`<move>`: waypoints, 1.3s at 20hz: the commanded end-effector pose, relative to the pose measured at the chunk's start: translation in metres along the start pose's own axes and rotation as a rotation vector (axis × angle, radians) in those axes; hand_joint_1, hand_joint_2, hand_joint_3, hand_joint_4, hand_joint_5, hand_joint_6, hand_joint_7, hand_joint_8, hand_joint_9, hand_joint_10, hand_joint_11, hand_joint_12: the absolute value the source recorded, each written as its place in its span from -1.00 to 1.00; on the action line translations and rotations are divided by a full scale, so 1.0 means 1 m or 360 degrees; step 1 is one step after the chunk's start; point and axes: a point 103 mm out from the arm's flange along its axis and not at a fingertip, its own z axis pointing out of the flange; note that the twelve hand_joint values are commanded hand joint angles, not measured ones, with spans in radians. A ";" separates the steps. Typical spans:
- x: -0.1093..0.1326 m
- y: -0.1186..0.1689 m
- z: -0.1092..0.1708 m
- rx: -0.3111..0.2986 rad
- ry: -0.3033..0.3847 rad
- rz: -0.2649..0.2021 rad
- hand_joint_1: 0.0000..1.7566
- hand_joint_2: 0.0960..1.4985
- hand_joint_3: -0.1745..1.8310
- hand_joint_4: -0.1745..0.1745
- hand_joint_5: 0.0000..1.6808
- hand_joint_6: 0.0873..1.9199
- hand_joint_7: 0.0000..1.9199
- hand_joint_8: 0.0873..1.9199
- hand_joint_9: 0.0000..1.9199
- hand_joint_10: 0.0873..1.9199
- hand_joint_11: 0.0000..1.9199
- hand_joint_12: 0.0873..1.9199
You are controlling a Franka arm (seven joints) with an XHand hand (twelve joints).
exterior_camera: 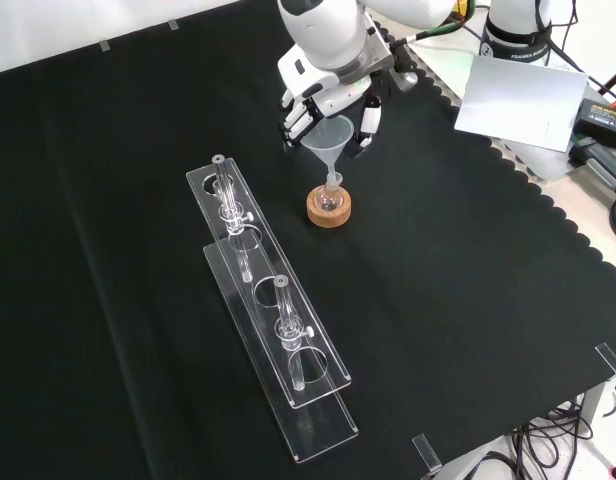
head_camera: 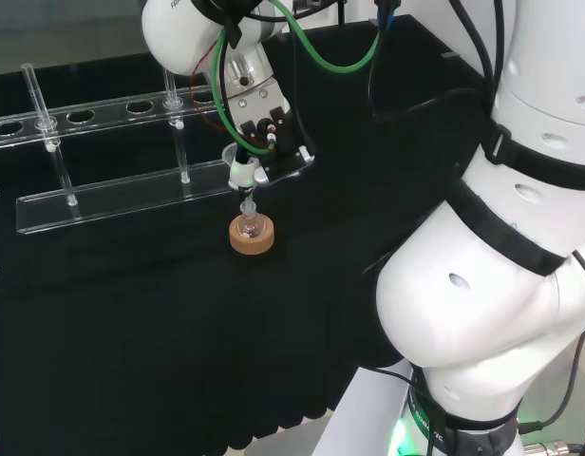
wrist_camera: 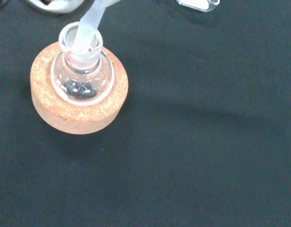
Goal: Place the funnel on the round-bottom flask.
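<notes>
Front view: funnel stem entering the flask's neck, cone held in the hand.

Fingers (exterior_camera: 300,113) and thumb curl round the rim of the clear funnel (exterior_camera: 329,135), so the hand (exterior_camera: 328,100) keeps it upright with its stem (wrist_camera: 88,29) pointing into the mouth of the round-bottom flask (wrist_camera: 82,78). A cork ring (exterior_camera: 329,207) steadies the flask, beside the clear tube rack (exterior_camera: 273,320). Judged nearly seated; release remains.

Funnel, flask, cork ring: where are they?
funnel (exterior_camera: 329,133), front view, on its cone.
round-bottom flask (wrist_camera: 83,80), wrist view, on its glass bulb.
cork ring (wrist_camera: 51,113), wrist view, on its top edge.
</notes>
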 end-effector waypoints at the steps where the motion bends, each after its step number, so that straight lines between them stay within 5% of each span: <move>1: 0.003 0.008 0.008 0.0031 -0.0003 -0.0010 0.00 -0.04 -0.19 -0.32 -0.42 -0.53 -0.44 -0.31 -0.01 -0.58 -0.32 0.26; 26: 0.010 0.014 0.020 0.0060 0.0005 -0.0025 -0.01 -0.04 -0.19 -0.31 -0.44 -0.55 -0.47 -0.30 -0.04 -0.57 -0.33 0.26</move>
